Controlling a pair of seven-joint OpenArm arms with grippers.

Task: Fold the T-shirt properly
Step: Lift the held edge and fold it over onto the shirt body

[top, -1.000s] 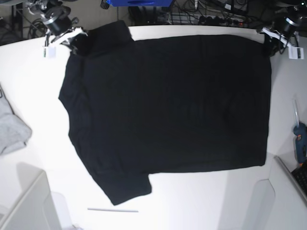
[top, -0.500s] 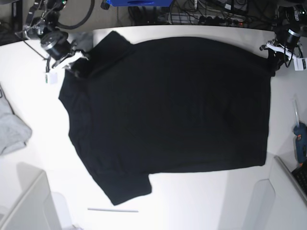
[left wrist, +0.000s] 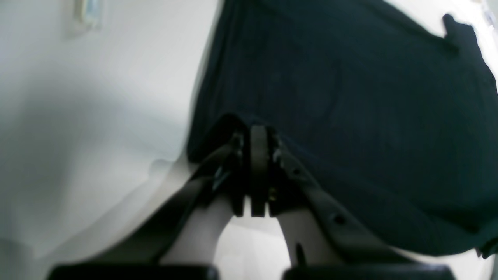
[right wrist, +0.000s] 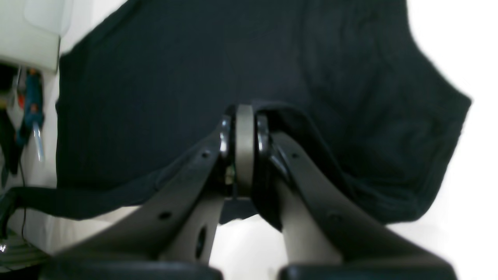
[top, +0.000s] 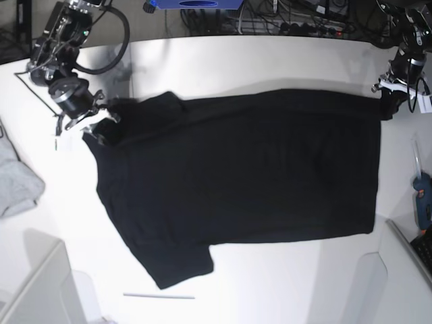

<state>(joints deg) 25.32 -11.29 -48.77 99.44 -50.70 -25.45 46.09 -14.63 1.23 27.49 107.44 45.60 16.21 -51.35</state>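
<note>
1. The left gripper (left wrist: 258, 134) has its jaws pressed together on a bunched corner of the black T-shirt (left wrist: 350, 116), the cloth humped up over its tips.
2. In the base view that left gripper (top: 390, 102) sits at the far right corner of the shirt, near the bench (top: 270, 283) edge.
3. The right gripper (right wrist: 245, 112) is likewise clamped tight, with a fold of the T-shirt (right wrist: 175, 77) draped over and beside its tips.
4. In the base view the right gripper (top: 101, 125) holds the shirt's far left corner, close to the upper sleeve.
5. Between the two grippers the far edge of the T-shirt (top: 236, 175) runs roughly straight across, with bare bench beyond it.
6. From that held edge the shirt spreads flat toward the near side of the bench; a short sleeve sticks out at the near left.
7. Below the left gripper, well apart, a blue tool (top: 422, 202) lies at the bench's right edge.
8. Left of the right gripper, apart from the shirt, lies a light grey garment (top: 15, 182).
9. Past the near sleeve a thin white stick (top: 158, 295) lies on the bench.
</note>
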